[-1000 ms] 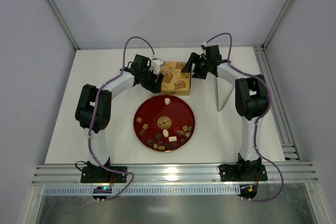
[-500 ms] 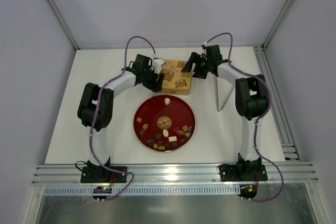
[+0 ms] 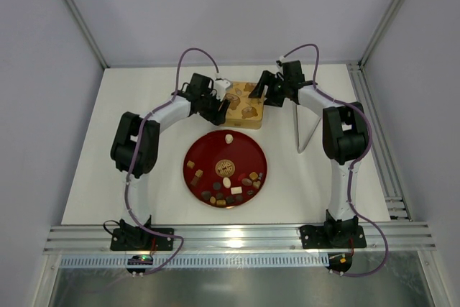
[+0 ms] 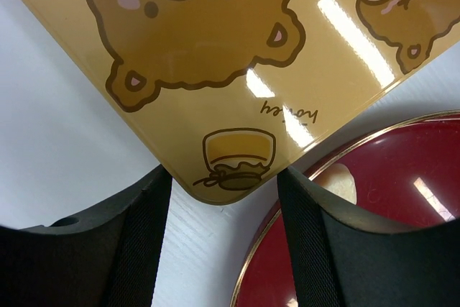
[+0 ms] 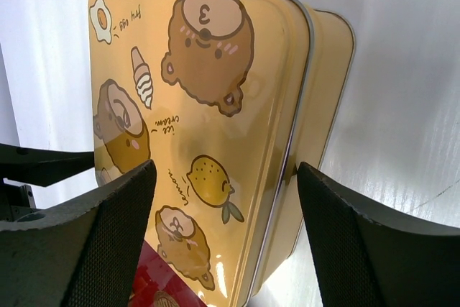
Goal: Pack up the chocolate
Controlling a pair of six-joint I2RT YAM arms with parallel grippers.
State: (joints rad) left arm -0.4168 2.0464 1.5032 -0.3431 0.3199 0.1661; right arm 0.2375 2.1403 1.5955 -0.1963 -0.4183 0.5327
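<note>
While the chocolate [image 3: 236,190] lies on the red plate [image 3: 215,150], left pincer [image 4: 224,185] closed on the tin's corner and right pincer [image 5: 226,170] released, astride the tin [image 3: 244,111]

Setting: a robotics lab test cell, not a home or a shop.

Evidence:
- White table [image 3: 144,177] closed in on the left, far and right sides by plain pale grey walls [image 3: 237,5], joined by bare aluminium posts [image 3: 75,16].
- Left arm [image 3: 133,149] and right arm [image 3: 345,134] bolted to a slotted aluminium rail [image 3: 237,239] along the near edge.
- Purple cables [image 3: 191,50] loop loose along both arms.
- A second slotted rail [image 3: 379,141] runs down the table's right edge.
- Sheet-metal panel [image 3: 237,285] sits nearer than the base rail.
</note>
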